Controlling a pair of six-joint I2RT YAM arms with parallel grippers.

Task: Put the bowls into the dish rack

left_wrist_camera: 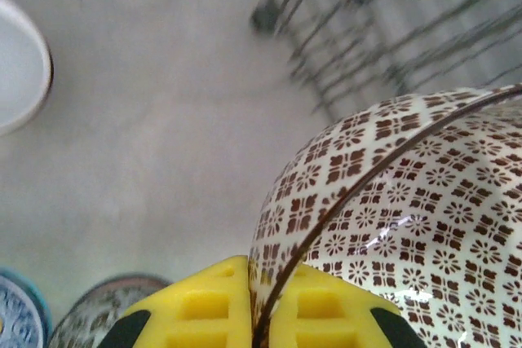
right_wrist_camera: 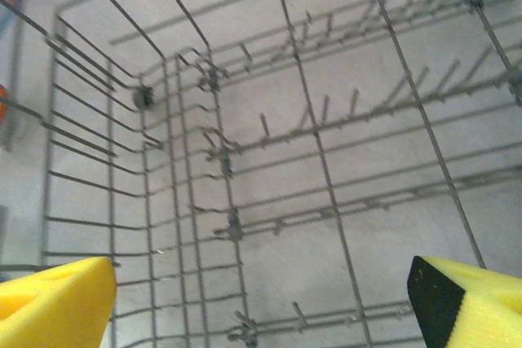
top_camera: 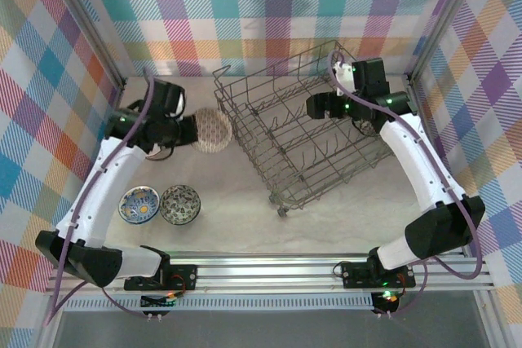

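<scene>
From above: grips a patterned bowl on edge in the left claw, just at 9 o'clock of the rack; hangs the right claw over the rack's 2 o'clock corner; leaves two bowls on the counter at 7 o'clock.

Left wrist: pinches only the bowl's rim between yellow pads, so may slip loose or clip the rack wall on the way in.

Right wrist: spreads wide above bare tines, holding nothing. No readable writing anywhere.
</scene>
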